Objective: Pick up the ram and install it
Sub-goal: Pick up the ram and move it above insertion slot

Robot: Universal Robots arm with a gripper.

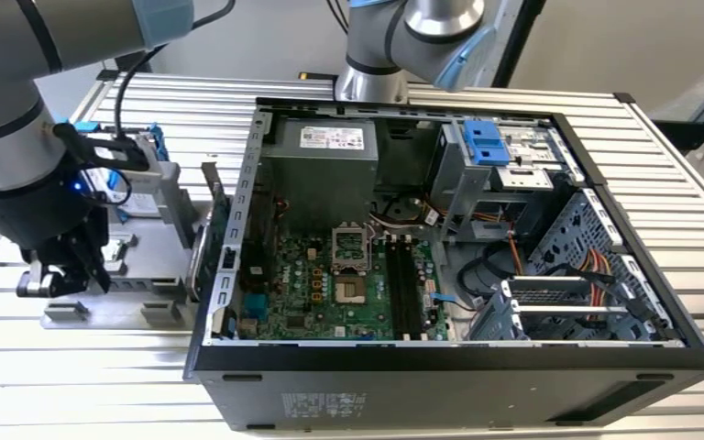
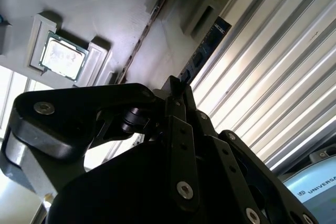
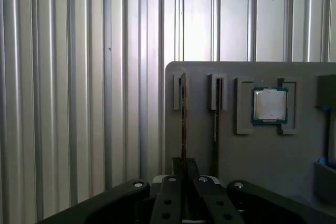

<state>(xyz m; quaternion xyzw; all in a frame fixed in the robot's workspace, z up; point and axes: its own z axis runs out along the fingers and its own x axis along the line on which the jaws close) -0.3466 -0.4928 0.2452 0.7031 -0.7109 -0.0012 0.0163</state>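
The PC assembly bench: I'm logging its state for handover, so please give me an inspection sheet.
Surface: ribbed aluminium table, carrying a gray tray and an open computer case.
Job's things: the ram is held on edge, clear of its tray slot.
Clutter: second stick in the neighbouring slot; CPU chip in its recess on the tray.
Grippers: gripper low at the tray, fingers shut on the ram.
Cables: coloured wires inside the case.
Surroundings: second arm's base behind the case.
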